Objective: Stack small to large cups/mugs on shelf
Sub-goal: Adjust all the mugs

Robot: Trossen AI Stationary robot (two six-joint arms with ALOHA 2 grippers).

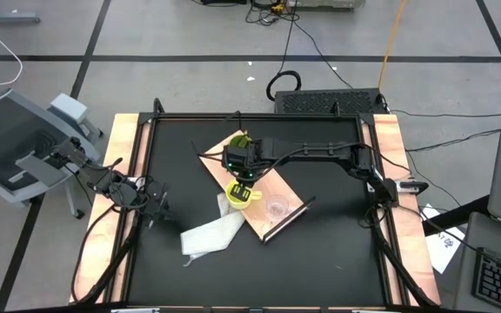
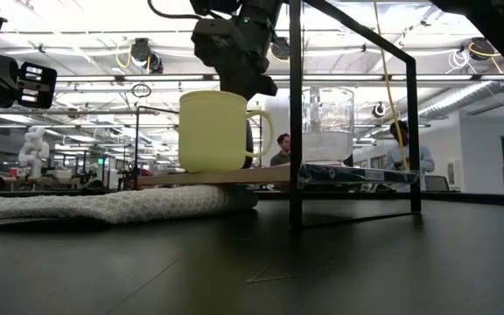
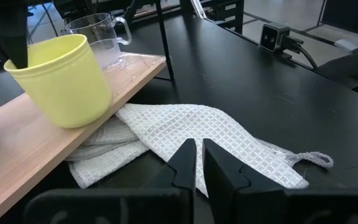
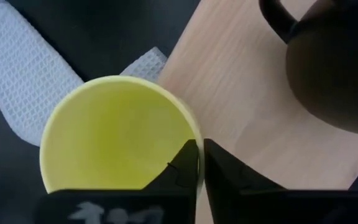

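All three vessels sit on the shelf, the light-wood board lying at an angle in the middle of the black table, but none is yet nested in another: the yellow mug stands at the board's near-left edge, the clear cup just to its right nearer the dark end strip, and the dark green mug at the far end, partly hidden under the arm. Judging from this layout, the stacking itself is still wholly ahead. The right gripper, reaching in from the right side of the table, is poised over the yellow mug, its fingers pinched together with the mug's rim caught between them, one finger inside the bowl and one outside, as the right wrist view shows; the mug's base still appears to rest on the board in the low view. The left gripper waits low at the left of the table, fingers nearly closed on nothing, facing a white waffle-weave cloth whose far end is tucked beneath the board's edge.
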